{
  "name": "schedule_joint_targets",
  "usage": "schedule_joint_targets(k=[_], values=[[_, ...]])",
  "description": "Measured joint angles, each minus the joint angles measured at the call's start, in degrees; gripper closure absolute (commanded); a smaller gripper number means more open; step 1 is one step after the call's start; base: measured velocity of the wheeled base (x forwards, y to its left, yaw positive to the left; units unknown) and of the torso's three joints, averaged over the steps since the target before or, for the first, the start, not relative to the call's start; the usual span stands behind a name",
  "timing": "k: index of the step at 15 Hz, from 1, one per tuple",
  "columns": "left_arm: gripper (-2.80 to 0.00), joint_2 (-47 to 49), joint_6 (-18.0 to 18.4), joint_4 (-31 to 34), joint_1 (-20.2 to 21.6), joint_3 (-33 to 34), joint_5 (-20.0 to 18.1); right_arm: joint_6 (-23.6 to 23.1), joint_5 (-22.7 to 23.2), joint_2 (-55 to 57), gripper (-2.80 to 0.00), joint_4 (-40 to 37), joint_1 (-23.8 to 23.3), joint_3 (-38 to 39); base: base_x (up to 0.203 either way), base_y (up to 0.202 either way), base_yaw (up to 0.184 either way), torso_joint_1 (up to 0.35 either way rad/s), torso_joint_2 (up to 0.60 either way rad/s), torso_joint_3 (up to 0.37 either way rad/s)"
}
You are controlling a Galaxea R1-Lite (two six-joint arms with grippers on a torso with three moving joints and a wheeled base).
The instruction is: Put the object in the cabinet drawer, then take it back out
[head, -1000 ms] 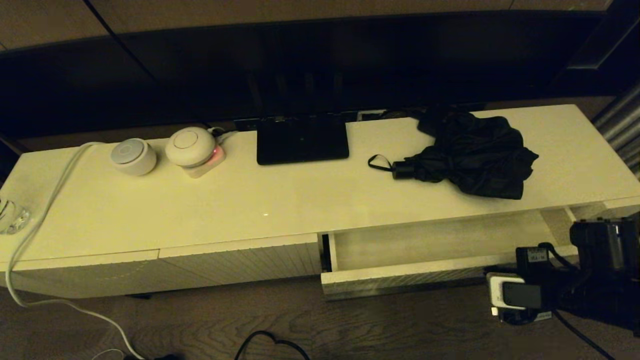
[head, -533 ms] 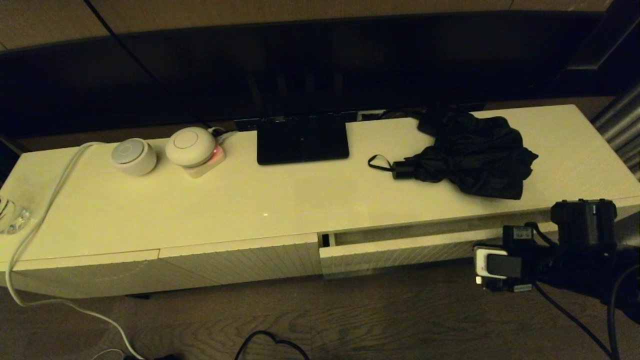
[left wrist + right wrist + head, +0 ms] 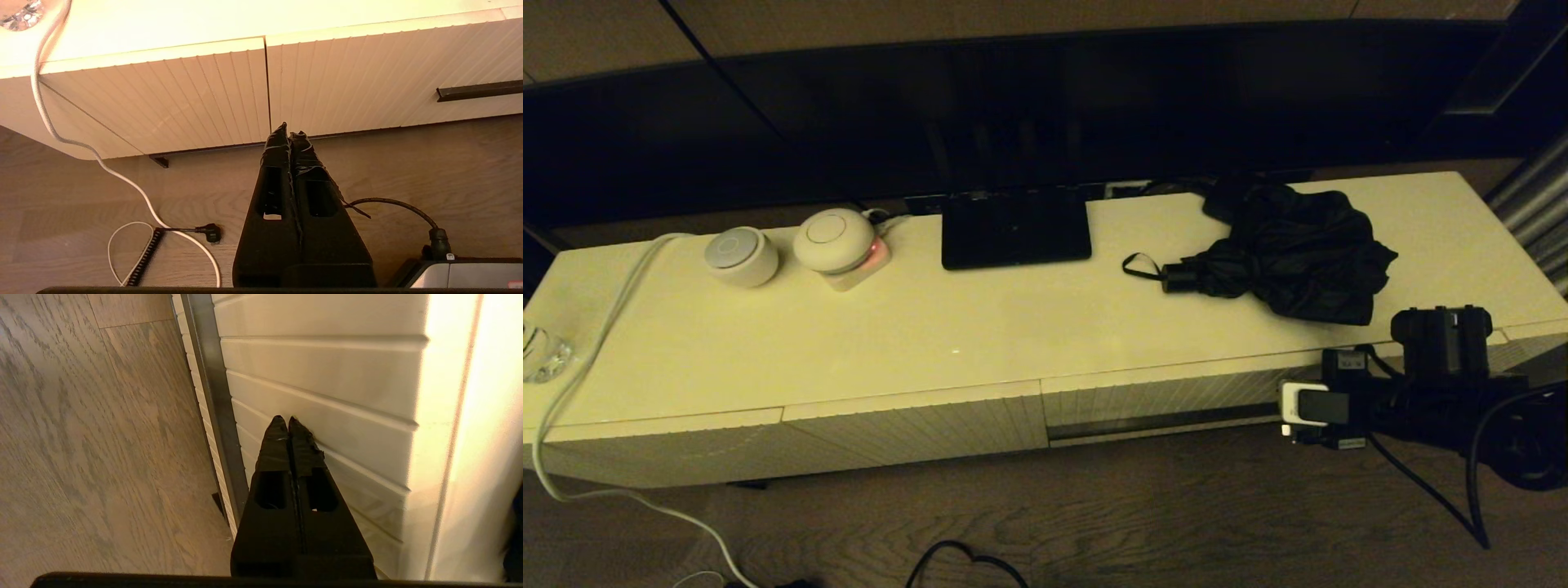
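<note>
The black folding umbrella (image 3: 1290, 253) lies on the cabinet top at the right, handle and wrist loop pointing left. Below it the wide ribbed cream drawer (image 3: 1160, 400) sits flush with the cabinet front, its dark slot handle (image 3: 1143, 425) showing. My right gripper (image 3: 284, 418) is shut and empty, its tips against the ribbed drawer front (image 3: 327, 375) just beside the slot handle (image 3: 208, 388). The right arm (image 3: 1421, 392) reaches in at the drawer's right end. My left gripper (image 3: 289, 127) is shut and empty, low over the floor in front of the cabinet and out of the head view.
A flat black box (image 3: 1015, 229) sits at the back centre. Two white round devices (image 3: 739, 255) (image 3: 833, 238) stand at the left. A white cable (image 3: 596, 343) trails off the left edge to the floor. Near that corner stands a glass (image 3: 543, 351). Dark cables (image 3: 964, 563) lie on the floor.
The drawer stood open a second ago and is now fully shut. My right gripper moved toward the cabinet with the drawer front. The umbrella stayed on the cabinet top.
</note>
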State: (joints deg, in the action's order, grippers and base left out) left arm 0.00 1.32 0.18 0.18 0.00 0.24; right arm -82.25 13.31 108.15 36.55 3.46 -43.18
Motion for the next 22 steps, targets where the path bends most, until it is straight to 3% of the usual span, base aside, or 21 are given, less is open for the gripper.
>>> schedule_joint_targets(k=[3,8,12,14,17,22], values=[[0.0,0.0,0.0,0.0,0.0,0.0,0.0,0.0,-0.1,-0.8,0.0,0.3,0.0,0.5,0.0,0.0,0.0,0.0,0.0,0.0],[0.0,0.0,0.0,0.0,0.0,0.0,0.0,0.6,-0.1,-12.3,0.0,0.8,0.0,11.1,0.0,0.0,0.0,0.0,0.0,0.0],[0.0,0.0,0.0,0.0,0.0,0.0,0.0,7.6,-0.2,-27.8,0.0,0.3,0.2,20.2,0.0,0.0,0.0,0.0,0.0,0.0],[0.0,0.0,0.0,0.0,0.0,0.0,0.0,15.6,-1.4,-37.2,0.0,-1.0,0.0,23.5,0.0,0.0,0.0,0.0,0.0,0.0],[0.0,0.0,0.0,0.0,0.0,0.0,0.0,31.8,-4.3,-52.0,0.0,-7.6,-0.6,25.6,0.0,0.0,0.0,0.0,0.0,0.0],[0.0,0.0,0.0,0.0,0.0,0.0,0.0,59.8,-15.6,-76.7,0.0,-26.4,-2.1,26.4,0.0,0.0,0.0,0.0,0.0,0.0]])
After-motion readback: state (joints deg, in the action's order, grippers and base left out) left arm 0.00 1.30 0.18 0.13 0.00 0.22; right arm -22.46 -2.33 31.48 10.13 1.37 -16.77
